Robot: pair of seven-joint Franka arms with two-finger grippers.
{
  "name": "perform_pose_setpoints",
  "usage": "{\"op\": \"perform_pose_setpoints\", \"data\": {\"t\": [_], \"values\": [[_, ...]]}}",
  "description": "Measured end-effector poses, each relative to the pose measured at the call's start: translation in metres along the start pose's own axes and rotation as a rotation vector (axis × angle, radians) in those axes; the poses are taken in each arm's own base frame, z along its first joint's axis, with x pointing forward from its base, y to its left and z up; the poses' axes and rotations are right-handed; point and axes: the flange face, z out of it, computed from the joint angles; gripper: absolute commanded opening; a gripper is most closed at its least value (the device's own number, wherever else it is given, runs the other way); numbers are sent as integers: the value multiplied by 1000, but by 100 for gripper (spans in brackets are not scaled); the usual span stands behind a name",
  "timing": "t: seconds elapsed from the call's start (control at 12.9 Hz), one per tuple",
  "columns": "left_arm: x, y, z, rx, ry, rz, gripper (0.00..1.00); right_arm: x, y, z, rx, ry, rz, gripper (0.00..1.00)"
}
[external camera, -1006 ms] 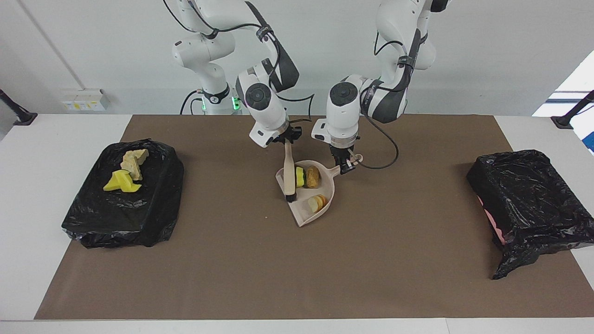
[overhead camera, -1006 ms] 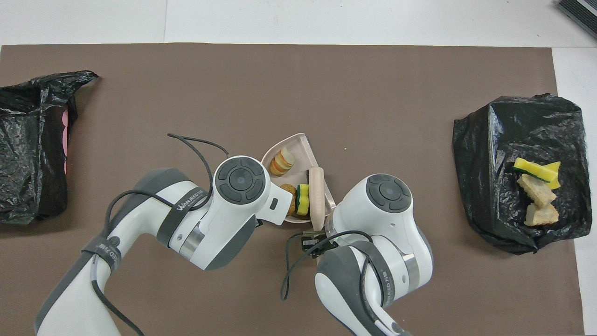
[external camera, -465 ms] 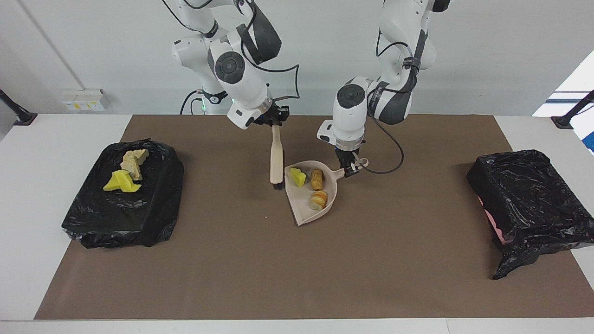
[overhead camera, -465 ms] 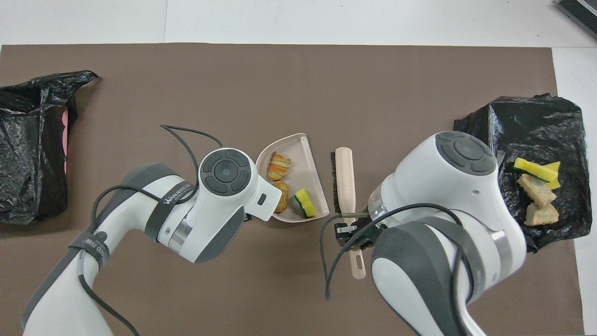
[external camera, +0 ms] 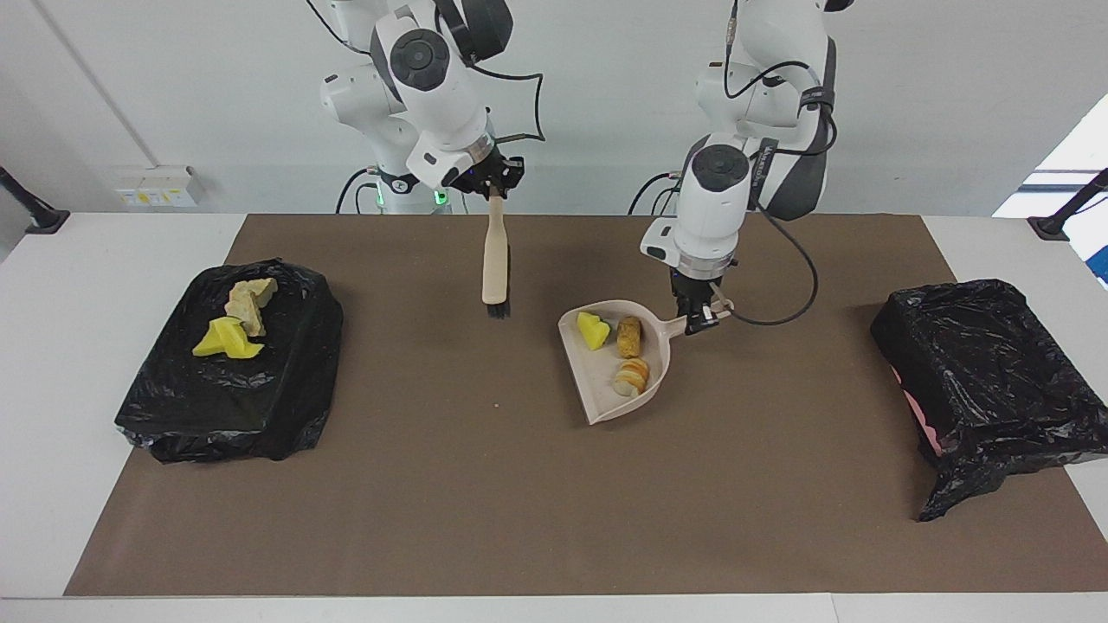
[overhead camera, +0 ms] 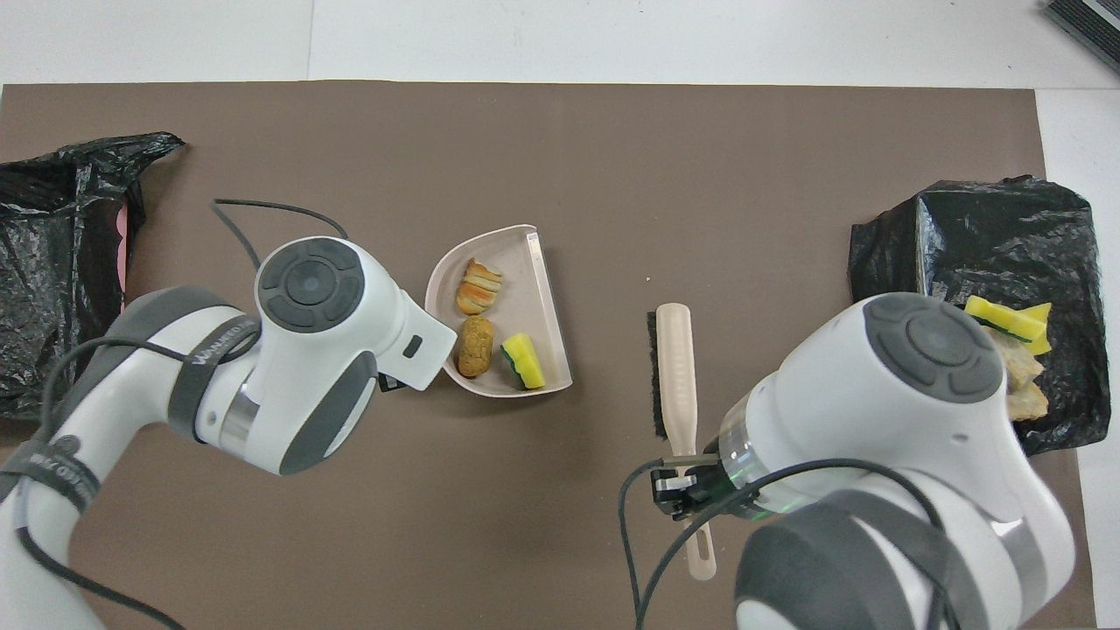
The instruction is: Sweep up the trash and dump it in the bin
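Dustpan holding three scraps, brush in right hand

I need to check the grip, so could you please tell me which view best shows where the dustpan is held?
The facing view: the left end effector is shut on the dustpan's handle. Overhead, the left arm hides that handle; only the pan and three scraps show.

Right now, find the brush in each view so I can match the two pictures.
Facing view: the brush hangs bristles down from the right gripper, upper centre, toward the right arm's end from the dustpan.
Overhead view: the brush lies lengthwise, lower centre, with the right gripper on its handle.
Shared landmark: the dustpan, holding three scraps, beside the brush in both.
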Motion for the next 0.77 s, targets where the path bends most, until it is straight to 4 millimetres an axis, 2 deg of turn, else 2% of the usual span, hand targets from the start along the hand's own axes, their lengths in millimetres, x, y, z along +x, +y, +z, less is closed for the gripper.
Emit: {"op": "perform_pose_setpoints", "data": {"t": [0.23,0.39,0.62,0.77], "values": [[-85,-31,-40,20,5,35,0,-21,-56,59,-26,45,7,0],[-159,-52,-56,17,1,14,0,-35,-81,99,-60,34,-7,0],[-271,-75,-60,2,-7,-116,0,-52,-97,150,-95,35,2,0],[-326,-81,-61,5,-7,-185,0,-54,-95,166,-98,42,10,0]]}}
